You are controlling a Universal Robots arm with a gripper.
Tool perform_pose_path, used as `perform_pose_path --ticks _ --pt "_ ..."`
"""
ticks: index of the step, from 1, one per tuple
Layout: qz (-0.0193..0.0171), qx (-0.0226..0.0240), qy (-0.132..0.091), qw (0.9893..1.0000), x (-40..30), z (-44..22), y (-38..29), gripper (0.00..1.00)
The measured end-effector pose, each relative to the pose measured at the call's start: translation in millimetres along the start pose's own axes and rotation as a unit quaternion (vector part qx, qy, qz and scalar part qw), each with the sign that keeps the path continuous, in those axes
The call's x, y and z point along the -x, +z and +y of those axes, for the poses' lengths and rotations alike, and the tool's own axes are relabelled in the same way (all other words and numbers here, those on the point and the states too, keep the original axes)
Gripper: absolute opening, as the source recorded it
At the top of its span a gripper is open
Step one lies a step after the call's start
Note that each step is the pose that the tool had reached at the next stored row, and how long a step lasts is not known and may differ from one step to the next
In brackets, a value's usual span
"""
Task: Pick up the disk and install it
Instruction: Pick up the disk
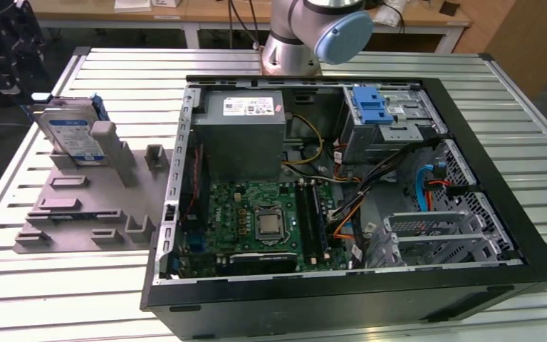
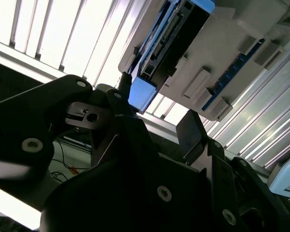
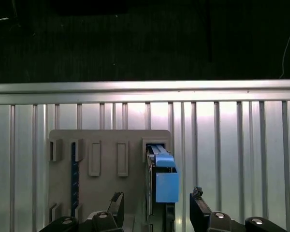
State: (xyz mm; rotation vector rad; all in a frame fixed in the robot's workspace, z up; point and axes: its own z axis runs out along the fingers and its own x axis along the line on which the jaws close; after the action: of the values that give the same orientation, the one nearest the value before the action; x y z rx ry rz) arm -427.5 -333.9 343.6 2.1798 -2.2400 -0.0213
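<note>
We see the disk [image 1: 72, 134] standing up on its edge in a slot of a grey holder [image 1: 83, 206]. The disk is silver with a white-and-blue sticker, and it has a blue plastic frame around it. It is outside the computer [image 1: 350, 306], on the exterior view's left of it, so it is not put in yet. The holder lies flat on the metal table [image 1: 65, 285], just beside the computer's side wall.

The gripper [image 3: 157, 205] hangs over the holder, not over the computer. In the first wrist view we look down on the thin top edge of the disk. The black fingers [image 3: 199, 212] show one on each side of it. The jaws are spread wide, wider than the disk is thick, and they pinch nothing. In the second wrist view the blue end of the disk sits close to one fingertip (we cannot tell if they touch).

The computer lies on its side with the open part facing up. Inside it we see a big grey box [image 1: 240, 135], a green board [image 1: 264, 221] and a blue latch [image 1: 373, 107] (the latch is in the corner far from the disk). The robot arm [image 1: 316, 32] stands on the table behind the computer.
</note>
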Motion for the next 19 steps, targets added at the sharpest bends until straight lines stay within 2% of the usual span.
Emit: perform_pose_path --ticks 4,14,15,16,19 --pt "0.0000 -0.0001 0.000 1.0000 3.1 1.3 4.4 0.64" --pt "0.0000 0.0000 0.000 1.0000 3.4 6.3 22.5 0.64" --pt "0.0000 0.0000 0.000 1.0000 3.4 6.4 23.8 0.63" --pt "0.0000 0.0000 0.000 1.0000 3.5 6.4 24.7 0.56" --pt "0.0000 0.0000 0.000 1.0000 5.0 6.5 26.4 0.56"
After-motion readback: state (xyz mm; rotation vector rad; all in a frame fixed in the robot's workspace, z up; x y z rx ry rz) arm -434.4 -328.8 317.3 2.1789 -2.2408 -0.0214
